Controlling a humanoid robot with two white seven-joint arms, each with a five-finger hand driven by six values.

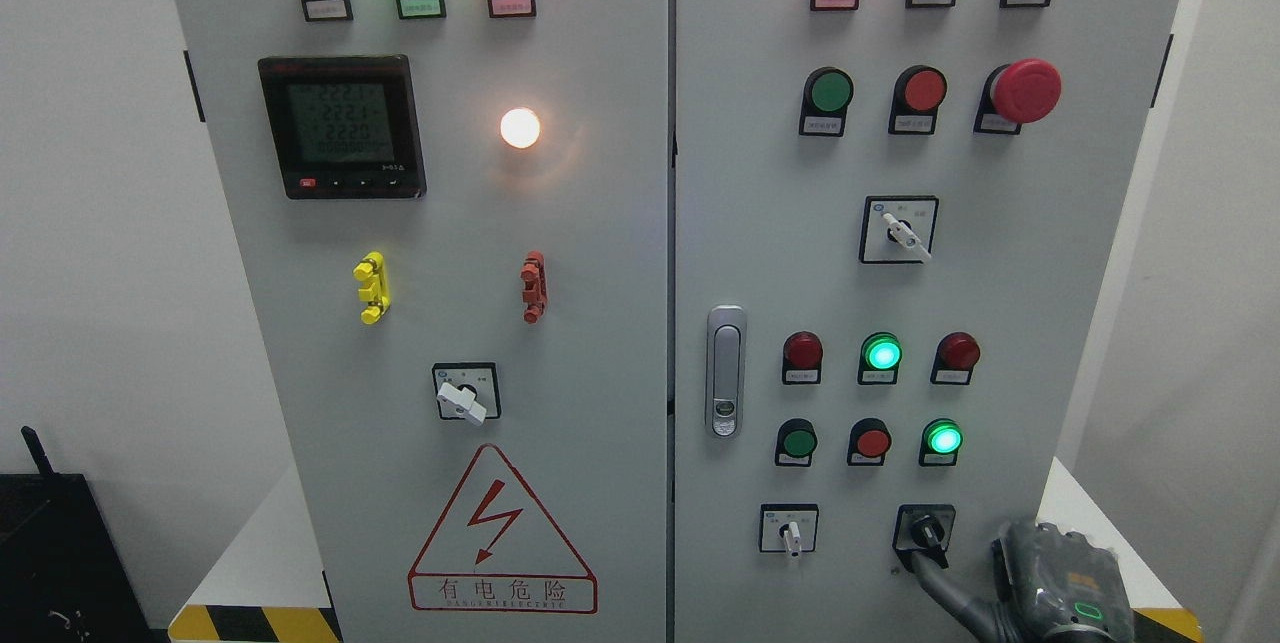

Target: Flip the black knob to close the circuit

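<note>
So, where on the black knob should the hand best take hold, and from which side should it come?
Probably grip the raised lever of the black knob, pinching its two flat sides. It projects from the panel, so come straight in from the front; the right hand is already just below it.

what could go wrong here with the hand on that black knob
1. Only a finger or two of the right hand appear to reach the black knob, so the grip could slip before the knob flips.
2. The white selector switch sits just left on the same row; a sideways slip might knock it.
3. The hand comes in from below and covers the knob's lower edge, so its final position may be hard to confirm from the head view.
</note>
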